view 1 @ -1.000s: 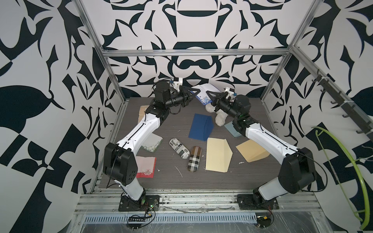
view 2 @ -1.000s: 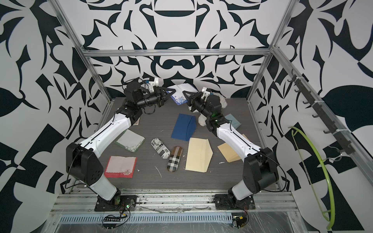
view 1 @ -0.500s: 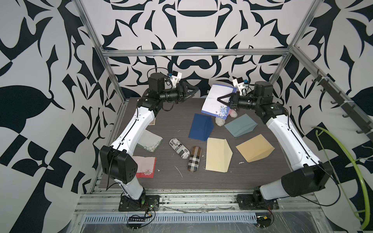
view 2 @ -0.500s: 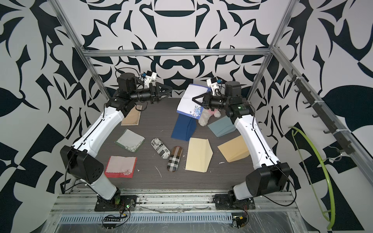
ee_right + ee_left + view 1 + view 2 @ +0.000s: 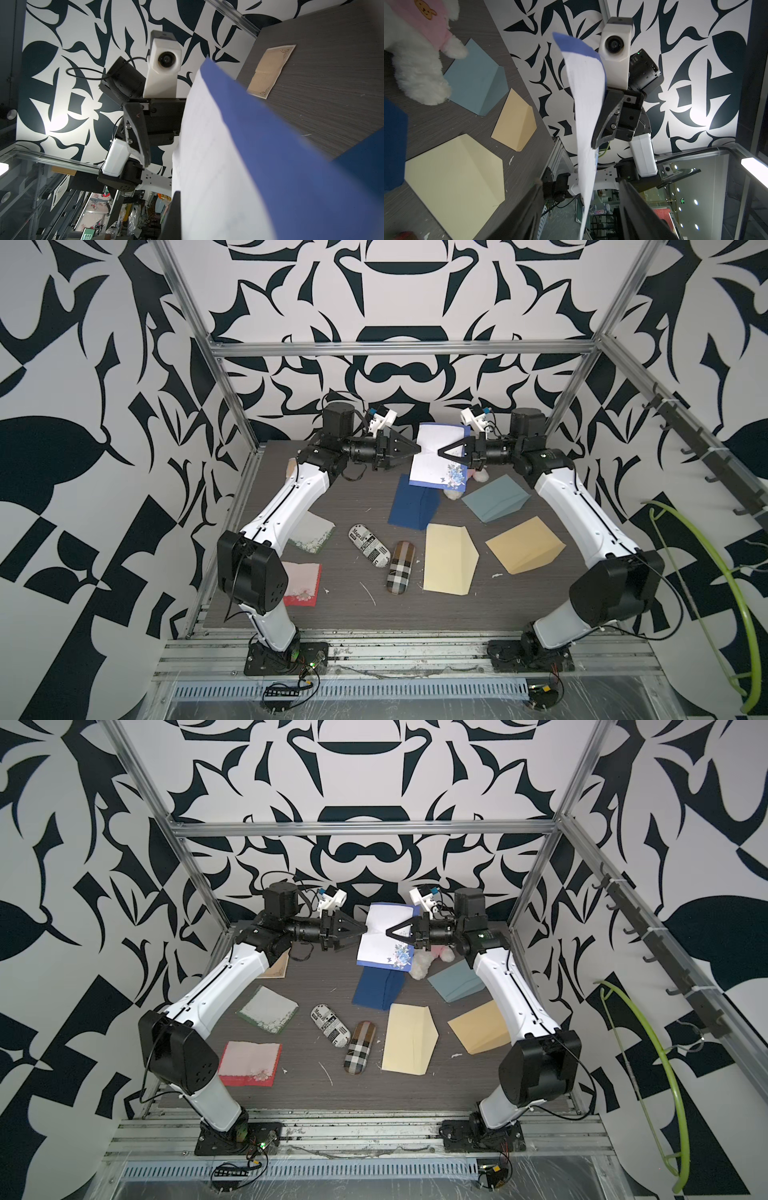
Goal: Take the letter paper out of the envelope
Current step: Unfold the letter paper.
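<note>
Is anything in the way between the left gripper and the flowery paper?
Nothing visible. The left gripper is open, a finger on each side of the letter paper, which the right gripper holds up.

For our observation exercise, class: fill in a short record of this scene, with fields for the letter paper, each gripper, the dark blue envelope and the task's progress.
Letter paper: white sheet with blue flowers, held in the air above the table
Right gripper: shut on the paper
Left gripper: open, with the paper's edge between its jaws
Dark blue envelope: lying on the table below the paper
Progress: the paper is fully clear of the envelope
</note>
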Available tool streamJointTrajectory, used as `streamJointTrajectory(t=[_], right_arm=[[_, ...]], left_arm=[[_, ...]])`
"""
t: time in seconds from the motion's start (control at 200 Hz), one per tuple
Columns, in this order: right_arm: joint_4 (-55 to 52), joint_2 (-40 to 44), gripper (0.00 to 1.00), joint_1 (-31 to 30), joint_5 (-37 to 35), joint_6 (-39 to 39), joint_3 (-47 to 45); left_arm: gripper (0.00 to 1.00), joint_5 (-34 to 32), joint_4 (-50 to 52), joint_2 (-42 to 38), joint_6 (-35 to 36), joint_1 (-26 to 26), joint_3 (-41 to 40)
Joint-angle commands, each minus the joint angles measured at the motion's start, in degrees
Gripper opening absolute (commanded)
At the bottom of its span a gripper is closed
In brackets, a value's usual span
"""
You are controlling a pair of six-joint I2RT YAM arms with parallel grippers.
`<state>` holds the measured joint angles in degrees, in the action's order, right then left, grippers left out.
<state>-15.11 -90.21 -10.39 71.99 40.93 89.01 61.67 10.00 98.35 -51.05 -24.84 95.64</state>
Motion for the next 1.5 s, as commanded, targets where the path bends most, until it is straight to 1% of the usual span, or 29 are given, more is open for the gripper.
streamJointTrajectory(t=[0.0, 0.255, 0.295, 0.37, 0.6, 0.69, 0.775, 0.855, 0.95, 1.065, 1.169, 1.219, 1.334, 1.499], right_arm=[[6.25, 0.52, 0.00, -0.81, 2.74, 3.12, -0.24], [6.09, 0.74, 0.00, -1.38, 2.83, 2.99, -1.46], [5.36, 0.90, 0.00, -1.38, 2.55, 2.53, -1.56], [4.74, 1.13, 0.00, -1.38, 2.21, 1.92, -1.83], [5.98, 0.99, 0.00, -1.39, 2.85, 3.17, -1.91], [3.56, 0.98, 0.00, -1.38, 1.51, 1.19, -2.00], [-2.80, 0.96, 0.18, -0.84, -2.31, -3.68, -1.29], [-10.57, 1.20, 0.33, 1.00, -9.04, -8.59, -0.77], [-12.63, 3.08, 0.41, 4.21, -16.50, -8.69, -2.83], [-14.20, 6.28, 0.47, 6.49, -24.03, -9.21, -4.53], [-18.57, 8.59, 0.48, 6.69, -31.00, -11.28, -4.00], [-19.44, 9.61, 0.48, 6.70, -33.34, -11.23, -4.17], [-18.98, 13.05, 0.47, 6.14, -35.51, -10.22, -5.76], [-18.37, 17.34, 0.47, 4.07, -35.97, -8.17, -8.03]], left_arm=[[0.56, 1.68, -1.33, -0.02, 0.25, -0.88, -0.40], [0.28, -1.15, -0.30, 0.79, 0.32, -1.38, 0.07], [0.21, -1.60, 0.28, 0.95, 0.72, -1.48, 0.25], [0.00, -2.27, 1.68, 1.06, 1.55, -1.69, 0.52], [0.00, -2.86, 1.72, 0.57, 1.68, -1.79, -0.07], [0.00, -2.87, -0.09, 0.46, 0.27, -1.78, -0.34], [0.00, -3.11, -2.49, 0.28, -1.79, -1.53, -0.88], [0.00, -3.99, -3.14, 0.02, -2.81, -1.03, -0.90], [0.00, -6.12, -2.33, -0.32, -3.02, 0.23, -1.14], [0.00, -11.72, 3.40, -0.53, -0.12, 2.36, -1.61], [0.00, -15.55, 4.46, 0.04, 0.14, 4.44, -3.31], [0.00, -18.35, 5.33, 0.36, 0.85, 5.57, -3.86], [0.00, -22.76, 6.94, 3.13, 2.96, 8.43, -3.56], [0.00, -25.47, 4.62, 10.03, 3.74, 12.71, -2.17]])
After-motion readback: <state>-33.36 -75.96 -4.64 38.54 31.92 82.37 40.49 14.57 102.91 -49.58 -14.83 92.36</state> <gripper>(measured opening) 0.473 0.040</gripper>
